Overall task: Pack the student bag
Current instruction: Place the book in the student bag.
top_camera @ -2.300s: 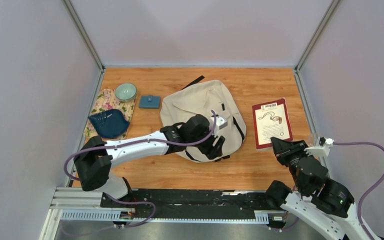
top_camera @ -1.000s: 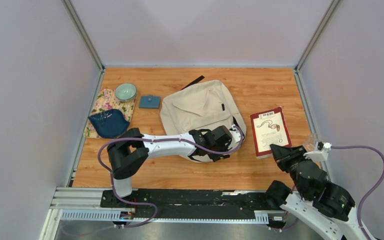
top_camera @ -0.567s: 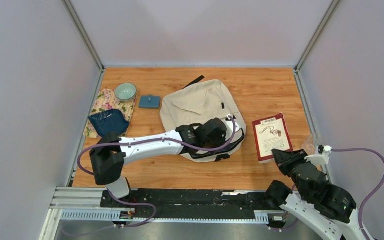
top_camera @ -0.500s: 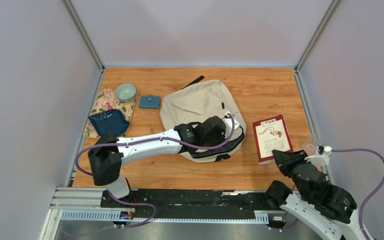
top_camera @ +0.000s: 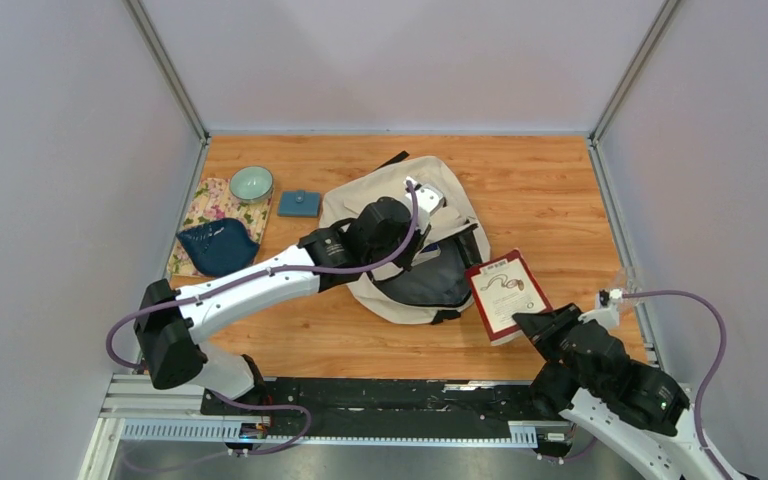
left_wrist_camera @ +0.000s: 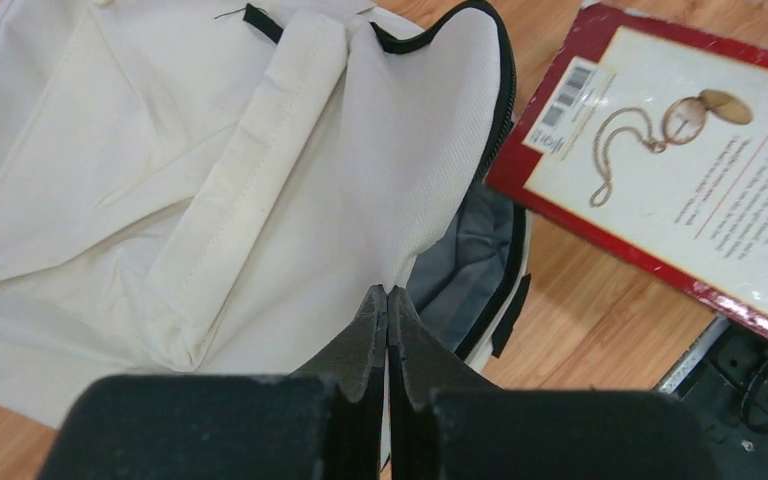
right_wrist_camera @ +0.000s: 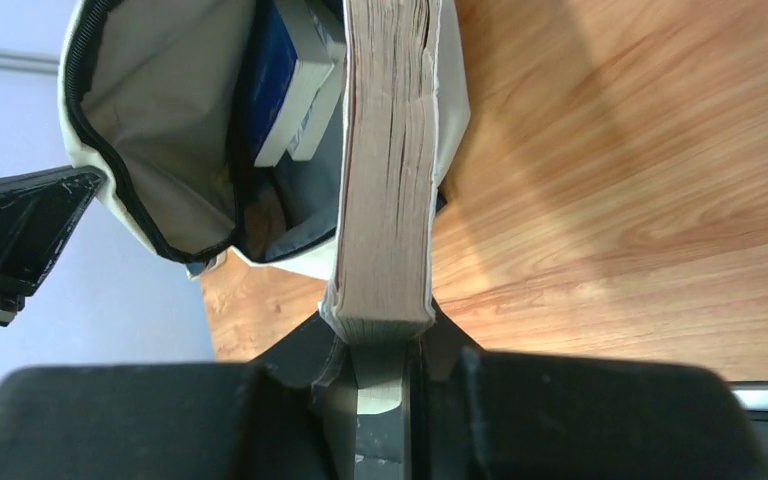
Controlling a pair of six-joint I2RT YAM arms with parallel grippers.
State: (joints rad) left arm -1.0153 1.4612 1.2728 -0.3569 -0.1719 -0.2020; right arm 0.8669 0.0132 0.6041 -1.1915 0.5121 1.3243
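Note:
The cream student bag lies mid-table with its zipped mouth toward the right. My left gripper is shut on the upper edge of that mouth and holds it up. In the left wrist view the fingertips pinch the cream fabric, with the grey lining showing below. My right gripper is shut on a red-covered book, which is tilted with its far corner at the mouth. In the right wrist view the book is edge-on between the pads. A blue and white item lies inside the bag.
A small blue pouch lies left of the bag. Further left, a floral cloth carries a pale green bowl and a dark blue fabric pouch. Metal frame posts and grey walls close in the table on three sides.
My left gripper has drawn back and up with the bag's edge, opening the mouth wide. My right gripper has carried the book leftward from the table's right side to the mouth.

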